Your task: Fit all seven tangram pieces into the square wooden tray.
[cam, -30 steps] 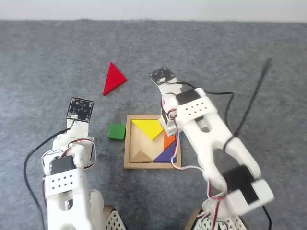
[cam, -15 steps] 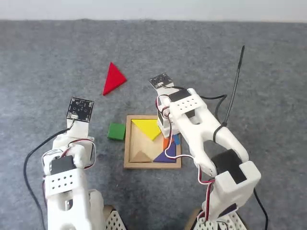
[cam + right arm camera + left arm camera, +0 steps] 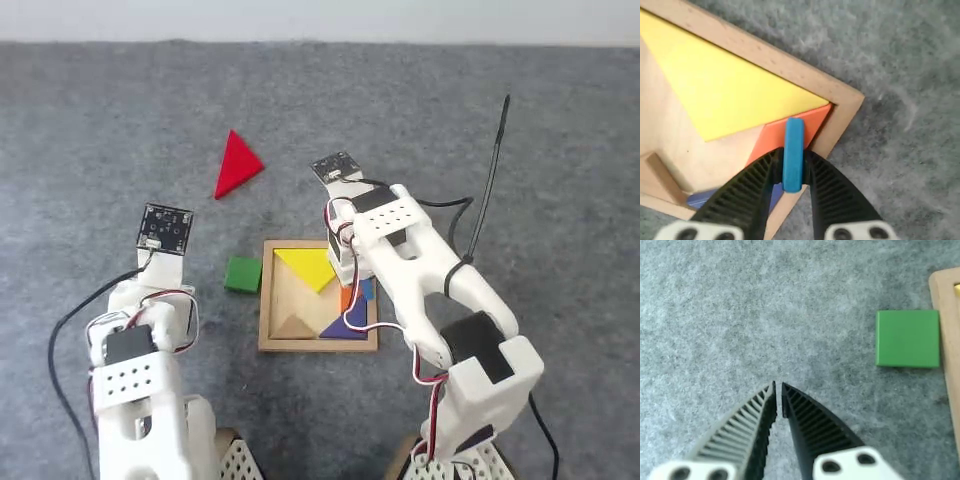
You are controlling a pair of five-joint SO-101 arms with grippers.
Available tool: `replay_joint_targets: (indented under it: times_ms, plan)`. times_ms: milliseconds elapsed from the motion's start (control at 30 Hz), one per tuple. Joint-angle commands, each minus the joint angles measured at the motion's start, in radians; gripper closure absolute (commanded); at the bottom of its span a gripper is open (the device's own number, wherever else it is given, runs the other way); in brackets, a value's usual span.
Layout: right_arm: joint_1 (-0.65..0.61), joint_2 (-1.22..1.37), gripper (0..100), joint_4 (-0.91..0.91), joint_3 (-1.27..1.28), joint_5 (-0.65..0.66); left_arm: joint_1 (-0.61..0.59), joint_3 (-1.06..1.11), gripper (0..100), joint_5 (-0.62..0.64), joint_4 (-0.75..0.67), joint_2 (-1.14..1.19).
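Near the middle of the grey tabletop [image 3: 100, 100], the high view has the square wooden tray [image 3: 265, 300] with a yellow triangle [image 3: 308, 265] at its far edge, a green square block [image 3: 242, 274] just outside its left edge and a red triangle [image 3: 236, 165] well apart toward the tabletop's far edge. At the left wrist, the left gripper [image 3: 778, 386] hangs pinched together, empty. At the right wrist, the right gripper [image 3: 792, 154] clamps a thin blue piece [image 3: 793, 135] on edge over an orange piece [image 3: 772, 140] in the tray's corner.

No readable text, labels, numbers or signs on anything.
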Motion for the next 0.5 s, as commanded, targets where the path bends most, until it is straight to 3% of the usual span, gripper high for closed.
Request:
replay_joint_targets:
  times_ms: [0, 267, 467]
  plan:
    - [-0.004, -0.025, 96.2, -0.012, -0.032, -0.006, -0.003, -0.010, 98, -0.006, -0.017, -0.023]
    - [-0.008, -0.018, 78.2, -0.019, -0.049, -0.006, -0.003, -0.010, 98, -0.008, -0.017, -0.023]
    - [-0.076, -0.025, 77.0, 0.013, -0.051, 0.012, 0.000, -0.010, 98, -0.009, -0.017, -0.023]
